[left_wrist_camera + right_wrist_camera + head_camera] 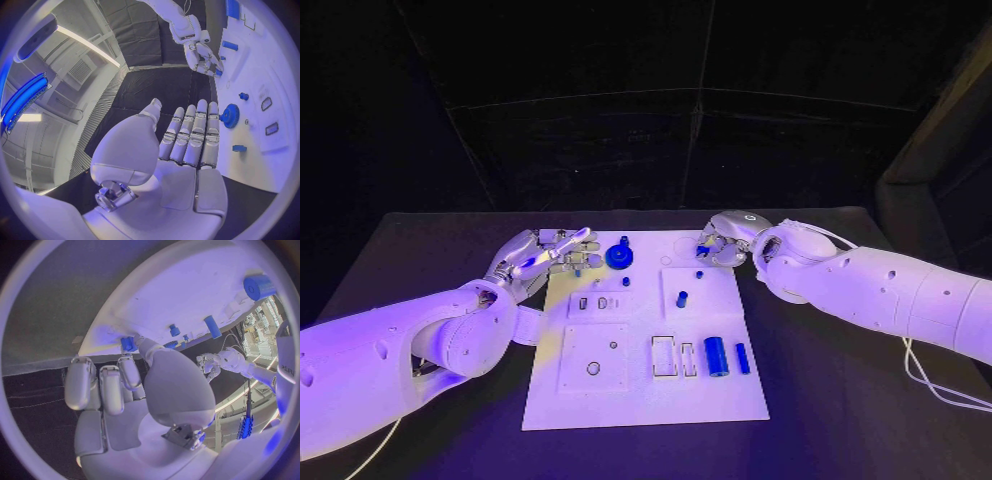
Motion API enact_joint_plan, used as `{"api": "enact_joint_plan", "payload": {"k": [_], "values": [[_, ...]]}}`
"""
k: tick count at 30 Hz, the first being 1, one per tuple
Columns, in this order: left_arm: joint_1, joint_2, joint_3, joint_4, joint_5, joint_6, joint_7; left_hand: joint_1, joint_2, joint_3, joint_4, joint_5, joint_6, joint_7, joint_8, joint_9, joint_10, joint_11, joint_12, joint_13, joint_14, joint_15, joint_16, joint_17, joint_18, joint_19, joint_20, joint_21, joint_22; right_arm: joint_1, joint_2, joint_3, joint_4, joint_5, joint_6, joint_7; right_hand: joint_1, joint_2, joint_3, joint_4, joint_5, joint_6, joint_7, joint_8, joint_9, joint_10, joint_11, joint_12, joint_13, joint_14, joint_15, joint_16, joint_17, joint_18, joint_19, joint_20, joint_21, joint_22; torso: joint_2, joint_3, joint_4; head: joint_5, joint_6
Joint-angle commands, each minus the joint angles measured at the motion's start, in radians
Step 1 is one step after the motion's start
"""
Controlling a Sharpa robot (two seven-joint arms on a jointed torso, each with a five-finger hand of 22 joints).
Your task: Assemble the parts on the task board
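On the table [430,240], the task board [646,400] has a gear [616,260] at its far edge. Just beside it hovers the left hand [545,252], fingers extended, empty. Right hand [721,243] pinches a small blue part [128,344].

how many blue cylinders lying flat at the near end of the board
2: a thick cylinder and a thin cylinder beside it, both on the task board's near right part.

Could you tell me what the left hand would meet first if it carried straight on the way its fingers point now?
Probably the blue gear on the task board: the left hand lies open, its fingers aimed just beside it. Depth is unclear, so they might pass above it.
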Motion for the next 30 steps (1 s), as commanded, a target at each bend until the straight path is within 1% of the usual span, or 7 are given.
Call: {"api": "enact_joint_plan", "payload": {"k": [1,6,9,20,25,28,30], "values": [[0.001,0.0,0.001,0.001,-0.001,0.006,0.001,-0.002,0.007,-0.003,-0.005,0.004,-0.007,0.028,-0.003,-0.001,-0.001,0.005,-0.007,-0.001,-0.001,0.002,-0.004,-0.001,0.005,0.005,0.001,-0.003,-0.001,0.001,0.0,0.0,0.002,-0.004,-0.043,0.007,0.011,0.027,0.003,0.0,0.001,0.027,-0.007,0.014,0.003,0.006,-0.009,0.009,0.006,0.073,-0.011,0.008,0.122,-0.011,0.007,-0.002,0.001,0.006,0.0,0.0001,0.0001,0.0,0.0],[0.001,0.0,0.001,0.001,-0.001,0.006,0.001,-0.002,0.007,-0.003,-0.005,0.004,-0.007,0.028,-0.003,-0.001,-0.001,0.005,-0.007,-0.001,-0.001,0.002,-0.004,-0.001,0.005,0.005,0.001,-0.003,-0.001,0.001,-0.005,0.0,0.007,0.01,-0.098,0.032,0.054,0.066,0.02,-0.021,0.0,0.083,-0.032,0.047,0.013,0.017,-0.029,0.021,0.016,0.076,-0.028,0.013,0.131,-0.014,0.016,-0.016,0.007,0.019,0.0,0.0002,-0.0001,0.001,0.0],[0.001,0.0,0.001,0.001,-0.001,0.006,0.001,-0.002,0.007,-0.003,-0.005,0.004,-0.007,0.028,-0.003,-0.001,-0.001,0.005,-0.007,-0.001,-0.001,0.002,-0.004,-0.001,0.005,0.005,0.001,-0.003,-0.001,0.001,-0.008,0.0,0.01,0.02,-0.125,0.045,0.068,0.078,0.026,-0.03,0.001,0.094,-0.039,0.056,0.016,0.019,-0.036,0.021,0.016,0.076,-0.033,0.014,0.132,-0.015,0.019,-0.022,0.009,0.024,0.0,0.0007,-0.0008,0.001,0.0],[0.001,-0.001,0.001,0.0,-0.001,0.009,0.002,0.002,0.007,-0.003,-0.01,0.004,-0.006,0.027,-0.002,-0.001,0.0,0.005,-0.007,-0.001,0.0,0.002,-0.004,-0.001,0.006,0.006,0.001,-0.003,-0.002,0.001,-0.045,0.0,0.054,0.112,-0.188,0.099,0.079,0.087,0.032,-0.04,0.002,0.099,-0.042,0.065,0.018,0.022,-0.039,0.02,0.015,0.077,-0.037,0.016,0.137,-0.016,0.023,-0.028,0.012,0.031,-0.001,0.0005,-0.0017,0.004,0.005],[0.002,-0.004,0.001,0.001,-0.009,0.016,0.003,0.013,0.0,-0.004,-0.026,0.002,-0.004,0.024,0.0,0.0,0.005,0.002,-0.005,0.0,0.006,0.0,-0.002,0.0,0.007,0.009,0.0,-0.003,-0.004,0.002,-0.091,0.001,0.118,0.229,-0.17,0.123,0.079,0.085,0.031,-0.041,0.002,0.097,-0.041,0.065,0.018,0.02,-0.039,0.017,0.013,0.076,-0.038,0.015,0.134,-0.016,0.022,-0.028,0.012,0.03,-0.003,-0.0011,-0.0014,0.002,0.009],[0.002,-0.006,0.001,0.001,-0.031,0.017,0.006,0.048,-0.025,-0.009,-0.066,-0.005,0.006,0.016,0.004,0.002,0.025,-0.006,0.002,0.003,0.027,-0.008,0.007,0.004,0.008,0.023,-0.005,0.001,-0.004,0.008,-0.125,0.001,0.169,0.343,-0.121,0.147,0.08,0.084,0.03,-0.043,0.003,0.095,-0.04,0.065,0.018,0.019,-0.038,0.014,0.011,0.076,-0.038,0.013,0.132,-0.016,0.022,-0.029,0.012,0.03,-0.005,-0.0024,-0.0017,0.002,0.014],[0.002,-0.006,0.001,-0.002,-0.052,0.006,0.012,0.096,-0.036,0.0,-0.111,-0.005,0.024,0.002,0.011,0.004,0.063,-0.021,0.019,0.008,0.075,-0.025,0.033,0.016,0.01,0.055,-0.019,0.016,0.001,0.013,-0.141,0.001,0.195,0.425,-0.079,0.162,0.081,0.085,0.03,-0.046,0.003,0.09,-0.037,0.064,0.017,0.018,-0.037,0.013,0.01,0.076,-0.037,0.013,0.131,-0.016,0.023,-0.029,0.012,0.03,-0.01,-0.0032,-0.003,0.003,0.013]]}}
